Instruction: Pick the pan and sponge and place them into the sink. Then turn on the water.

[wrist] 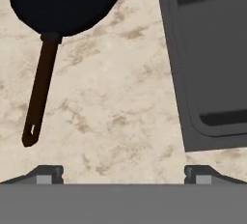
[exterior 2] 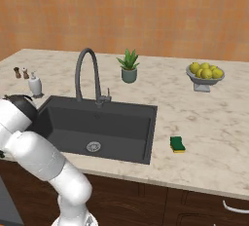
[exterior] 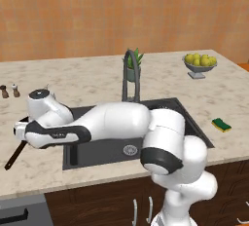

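Two small dark finger tips of the hand (wrist: 123, 174) stand far apart at the bottom of the hand view, wide open, with nothing between them. They hang over the bare stone, between the pan and the sink, and touch neither.

Under them spreads the big beige marbled stone table (exterior: 97, 81). Set into it is the large dark grey box-shaped sink (exterior 2: 127, 122), with a round metal drain (exterior 2: 93, 146) in its floor. Nothing lies in the sink. In the hand view a corner of the sink shows at the right side.

Behind the sink rises the tall dark grey bent faucet (exterior 2: 86, 74). No water shows.

The round flat black frying pan (wrist: 65, 1) lies on the table to the left of the sink, in the hand view near the top. Its long thin dark brown handle (wrist: 39, 92) points down toward the hand. In the left base view the tip of the handle pokes out under the white arm.

A grey bowl of yellow-green fruit (exterior 2: 204, 75) stands far to the right. A small green plant in a grey pot (exterior 2: 129, 67) stands behind the sink. A white pump soap bottle (exterior 2: 34, 84) stands by the sink's left back corner.

The small yellow sponge with a green top (exterior 2: 177, 144) lies flat on the table just right of the sink.
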Tool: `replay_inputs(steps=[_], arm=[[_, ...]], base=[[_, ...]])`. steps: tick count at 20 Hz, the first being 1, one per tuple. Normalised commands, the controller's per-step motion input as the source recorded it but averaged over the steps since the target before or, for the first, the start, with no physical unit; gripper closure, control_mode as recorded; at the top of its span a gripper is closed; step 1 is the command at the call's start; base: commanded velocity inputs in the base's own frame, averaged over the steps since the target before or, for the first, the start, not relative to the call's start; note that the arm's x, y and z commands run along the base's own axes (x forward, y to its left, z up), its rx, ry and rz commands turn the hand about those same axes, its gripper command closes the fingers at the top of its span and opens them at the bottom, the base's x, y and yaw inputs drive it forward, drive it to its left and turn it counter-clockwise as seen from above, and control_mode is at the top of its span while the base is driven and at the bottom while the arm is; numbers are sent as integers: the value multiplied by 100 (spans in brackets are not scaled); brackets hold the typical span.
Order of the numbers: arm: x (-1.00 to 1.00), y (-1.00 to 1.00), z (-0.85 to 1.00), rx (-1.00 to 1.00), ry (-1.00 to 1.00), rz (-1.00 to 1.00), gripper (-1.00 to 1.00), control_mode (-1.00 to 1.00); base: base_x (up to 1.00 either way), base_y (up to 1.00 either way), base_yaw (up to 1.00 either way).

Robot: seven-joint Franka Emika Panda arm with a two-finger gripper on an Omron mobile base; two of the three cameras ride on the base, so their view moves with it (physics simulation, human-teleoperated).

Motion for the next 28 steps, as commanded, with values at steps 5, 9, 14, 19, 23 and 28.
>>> replay_inputs(steps=[5, 9, 14, 19, 23, 28], arm=[[23, 70, -19, 0, 8, -4, -100, -100], [22, 51, -4, -1, 11, 0, -100, -100], [1, 24, -23, -4, 0, 0, -100, -100], [1, 14, -46, -7, 0, 0, -100, -100], [20, 12, -39, 0, -2, 0, -100, -100], [35, 24, -35, 0, -5, 0, -100, -100]], base=[[0, 0, 0], [0, 0, 0], [0, 0, 0], [0, 0, 0], [0, 0, 0], [0, 0, 0]])
